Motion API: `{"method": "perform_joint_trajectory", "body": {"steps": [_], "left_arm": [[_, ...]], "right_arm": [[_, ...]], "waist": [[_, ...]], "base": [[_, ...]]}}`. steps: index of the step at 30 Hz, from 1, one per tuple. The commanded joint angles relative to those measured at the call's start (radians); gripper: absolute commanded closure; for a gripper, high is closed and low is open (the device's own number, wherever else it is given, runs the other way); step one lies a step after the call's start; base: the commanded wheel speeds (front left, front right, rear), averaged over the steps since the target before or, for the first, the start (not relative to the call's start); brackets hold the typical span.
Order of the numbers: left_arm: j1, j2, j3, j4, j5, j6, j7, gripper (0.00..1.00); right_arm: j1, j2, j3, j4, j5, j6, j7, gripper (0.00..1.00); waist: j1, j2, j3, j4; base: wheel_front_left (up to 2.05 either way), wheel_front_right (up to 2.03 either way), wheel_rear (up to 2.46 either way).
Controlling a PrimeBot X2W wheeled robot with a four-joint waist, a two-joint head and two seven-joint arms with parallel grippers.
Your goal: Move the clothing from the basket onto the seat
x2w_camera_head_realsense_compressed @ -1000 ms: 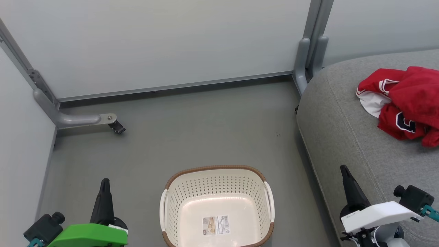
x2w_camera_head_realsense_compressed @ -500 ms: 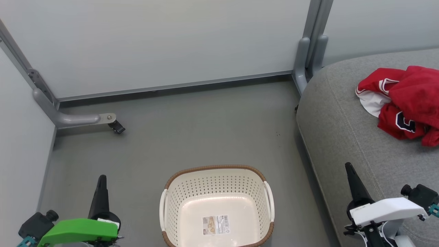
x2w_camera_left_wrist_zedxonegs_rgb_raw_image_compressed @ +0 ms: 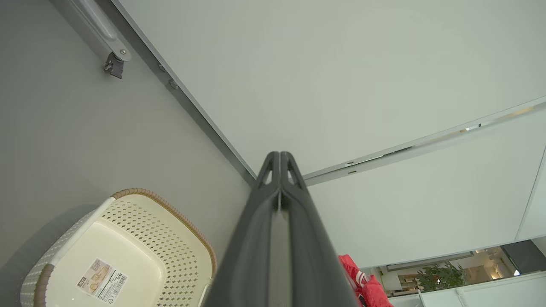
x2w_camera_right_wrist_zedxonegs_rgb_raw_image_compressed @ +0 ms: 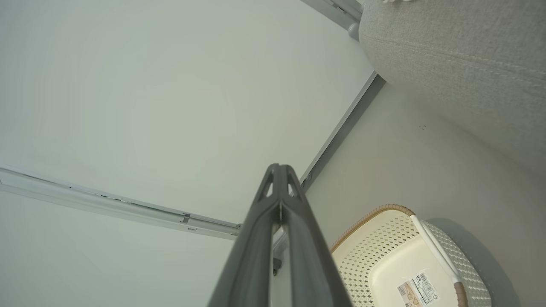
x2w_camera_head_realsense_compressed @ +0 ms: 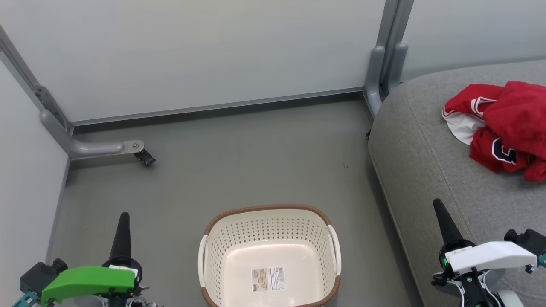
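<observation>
I log the clothing on the seat: a crumpled red heap with white trim and a dark, white-edged numeral showing. It lies at 2 o'clock in the head view and runs off that view's right edge. The seat takes up the right side of that view from 1 to 5 o'clock, and its stitched seam runs down toward 5 o'clock.

The basket stands upright on the floor at 6 o'clock, near the seat's edge and well apart from the clothing. A printed label lies on its inner floor.

The left gripper sits at 7 o'clock over the floor, on the basket's 9 o'clock side and not touching it. The left wrist view shows its jaws closed, the two fingers pressed together up to the tips.

The right gripper sits at 4 o'clock, seen against the seat's near edge. The right wrist view shows its jaws closed in the same way.

A grey panel foot with a black caster stands at 10 o'clock by the wall
</observation>
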Motion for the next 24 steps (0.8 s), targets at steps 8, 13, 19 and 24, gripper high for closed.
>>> {"method": "perform_joint_trajectory", "body": {"steps": [8, 13, 19, 24], "left_arm": [[-0.041, 0.009, 0.017, 0.01, -0.092, -0.013, 0.023, 1.0], [-0.049, 0.009, 0.024, 0.019, -0.135, -0.018, 0.036, 1.0], [-0.058, 0.008, 0.032, 0.028, -0.184, -0.022, 0.049, 1.0], [-0.066, 0.008, 0.038, 0.035, -0.223, -0.028, 0.059, 1.0]], "right_arm": [[-0.026, -0.008, -0.018, 0.006, 0.094, -0.001, 0.024, 1.0], [-0.031, -0.008, -0.025, 0.01, 0.14, 0.0, 0.036, 1.0], [-0.036, -0.008, -0.034, 0.016, 0.19, 0.0, 0.05, 1.0], [-0.041, -0.007, -0.041, 0.021, 0.23, -0.001, 0.06, 1.0]], "waist": [[0.0, 0.0, 0.001, -0.001], [0.0, 0.0, 0.001, -0.001], [0.0, 0.0, 0.002, -0.001], [0.0, 0.0, 0.003, -0.002]], "base": [[0.0, 0.0, 0.0], [0.0, 0.0, 0.0], [0.0, 0.0, 0.0], [0.0, 0.0, 0.0]]}}
